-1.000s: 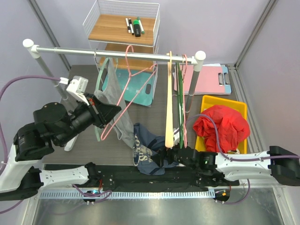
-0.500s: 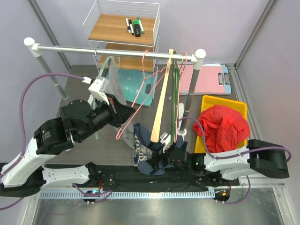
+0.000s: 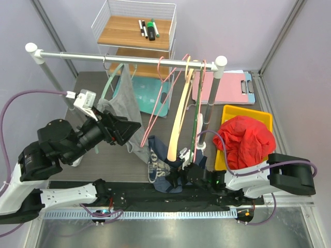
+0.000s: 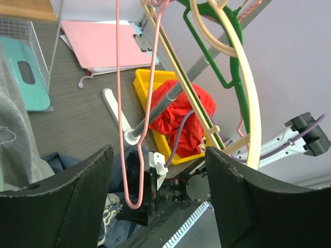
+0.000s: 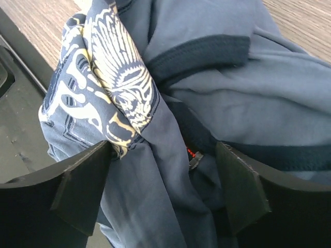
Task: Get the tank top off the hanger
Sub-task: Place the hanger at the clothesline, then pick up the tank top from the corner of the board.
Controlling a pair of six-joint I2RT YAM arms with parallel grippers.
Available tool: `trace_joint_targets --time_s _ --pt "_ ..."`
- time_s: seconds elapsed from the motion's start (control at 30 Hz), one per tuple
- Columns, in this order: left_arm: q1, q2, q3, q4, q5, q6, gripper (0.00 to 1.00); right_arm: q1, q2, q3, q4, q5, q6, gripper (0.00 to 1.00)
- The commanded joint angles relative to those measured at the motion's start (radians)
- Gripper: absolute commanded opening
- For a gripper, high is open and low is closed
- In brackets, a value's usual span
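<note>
White links (image 3: 67, 194) and bulky black joints (image 3: 54, 137), purple cables (image 3: 23, 95) trailing, pincer fingers (image 4: 62, 196) textured matte black.

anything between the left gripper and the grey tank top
Nothing visible: the grey fabric tank top hangs right beside the open left gripper, and the thin pink wire hanger hangs farther right, clear of both.

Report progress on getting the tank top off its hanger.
Done: nothing yet. The grey tank top hangs on the mint green hanger on the metal rail.
In hand: the left gripper is beside the fabric, fingers open, empty. The right gripper is open over the blue printed shirt.
Left: grasp the top and pull it off.
</note>
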Motion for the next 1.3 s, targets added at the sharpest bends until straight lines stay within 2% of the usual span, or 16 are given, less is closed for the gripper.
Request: trace_joint_targets --time_s 0.0,0.03,0.07,0.13,0.17,0.3,0.37,0.43,0.5,0.57,0.6,0.7,0.83,1.0,1.13,1.27 --pt "0.002 -0.025 0.024 0.026 0.019 0.026 0.73 0.006 0.030 -0.057 0.038 0.072 0.069 0.79" --pt "0.003 -0.034 0.030 0.009 0.019 0.026 0.73 0.007 0.031 -0.062 0.058 0.070 0.073 0.71" --pt "0.002 -0.040 0.035 0.006 0.019 0.025 0.73 0.007 0.030 -0.068 0.070 0.069 0.086 0.57" --pt "0.002 -0.066 0.038 0.000 0.022 0.020 0.74 0.006 0.019 -0.093 0.116 0.060 0.110 0.45" --pt "0.003 -0.075 0.036 0.000 0.022 0.017 0.74 0.006 0.011 -0.104 0.124 0.061 0.118 0.33" --pt "0.002 -0.118 0.032 -0.010 0.010 0.016 0.74 0.006 -0.071 -0.091 0.078 0.070 0.130 0.09" --pt "0.002 -0.135 0.033 -0.019 -0.001 0.016 0.74 0.006 -0.172 -0.049 -0.043 0.095 0.124 0.01" --pt "0.002 -0.149 0.032 -0.023 -0.010 0.016 0.74 0.006 -0.254 -0.018 -0.197 0.119 0.116 0.01" --pt "0.002 -0.166 0.027 -0.023 -0.022 0.019 0.74 0.007 -0.407 0.013 -0.320 0.156 0.104 0.01" --pt "0.002 -0.173 0.026 -0.036 -0.042 0.020 0.74 0.006 -0.528 0.031 -0.396 0.185 0.094 0.01" --pt "0.000 -0.181 0.023 -0.039 -0.048 0.022 0.74 0.006 -0.649 0.039 -0.464 0.210 0.093 0.01" --pt "0.002 -0.198 0.015 -0.040 -0.058 0.022 0.74 0.006 -0.860 0.068 -0.588 0.240 0.077 0.01" --pt "0.002 -0.212 0.015 -0.040 -0.068 0.025 0.73 0.006 -1.011 0.149 -0.735 0.289 0.060 0.01" --pt "0.002 -0.221 0.018 -0.048 -0.084 0.028 0.73 0.006 -1.019 0.312 -0.922 0.392 0.034 0.01" --pt "0.002 -0.219 0.020 -0.054 -0.088 0.028 0.73 0.007 -0.998 0.424 -0.968 0.440 -0.060 0.01" --pt "0.002 -0.212 0.018 -0.065 -0.095 0.028 0.73 0.006 -0.995 0.554 -0.957 0.397 -0.149 0.01"
